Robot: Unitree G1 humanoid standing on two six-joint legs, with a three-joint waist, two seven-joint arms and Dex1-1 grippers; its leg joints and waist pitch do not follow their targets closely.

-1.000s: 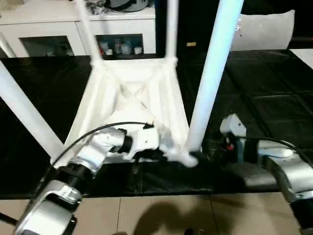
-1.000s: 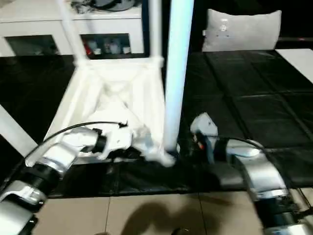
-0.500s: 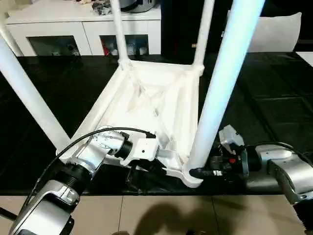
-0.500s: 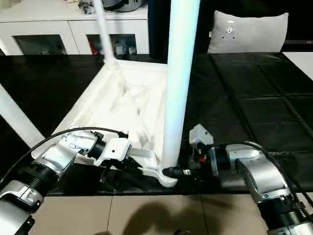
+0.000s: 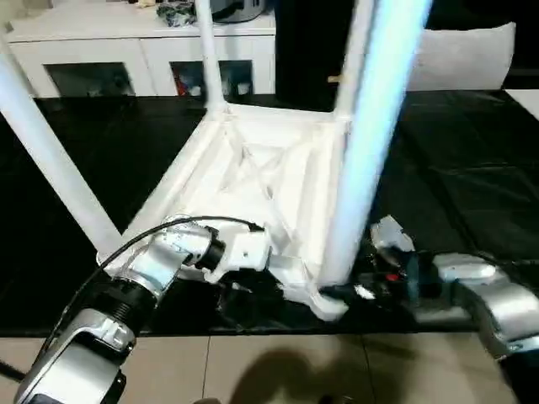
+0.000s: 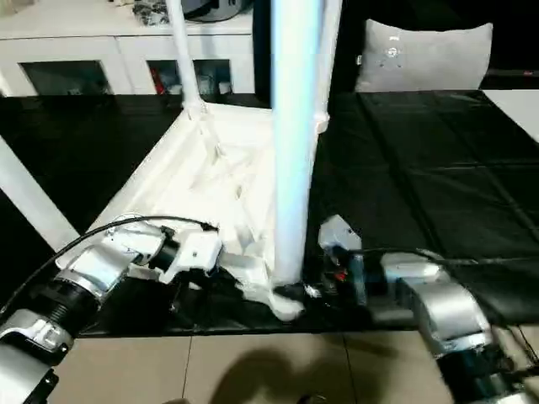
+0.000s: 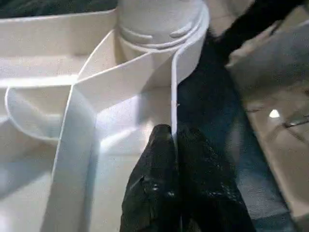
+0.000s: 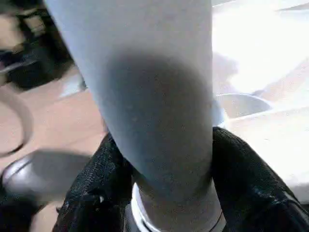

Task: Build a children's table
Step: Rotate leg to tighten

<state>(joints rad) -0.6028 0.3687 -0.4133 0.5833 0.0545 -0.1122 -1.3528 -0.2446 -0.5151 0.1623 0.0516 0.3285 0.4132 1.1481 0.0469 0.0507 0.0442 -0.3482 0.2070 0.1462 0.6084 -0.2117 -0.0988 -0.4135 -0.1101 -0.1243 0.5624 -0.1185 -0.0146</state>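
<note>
The children's table lies upside down on a black mat, its ribbed white top (image 5: 261, 168) facing up. Legs stand in its sockets: two far ones (image 5: 209, 59) (image 5: 358, 50), one at near left (image 5: 50, 143) and one at near right (image 5: 370, 143). My left gripper (image 7: 174, 140) is shut on the thin rim wall of the top, close to the near right corner socket (image 7: 161, 24). My right gripper (image 8: 164, 145) hugs the foot of the near right leg (image 8: 145, 87), one black finger (image 8: 96, 188) on each side and pressed against it.
The black mat (image 5: 472, 168) covers the work table under the children's table. A white cabinet (image 5: 126, 59) stands behind it, and a grey cushion (image 6: 421, 55) leans at the back right. Beige floor tiles (image 5: 253, 370) run along the near edge.
My right gripper has moved in to the near right leg's foot and its fingers have closed around it. The left gripper has kept its grip on the rim. The camera has shifted a little.
</note>
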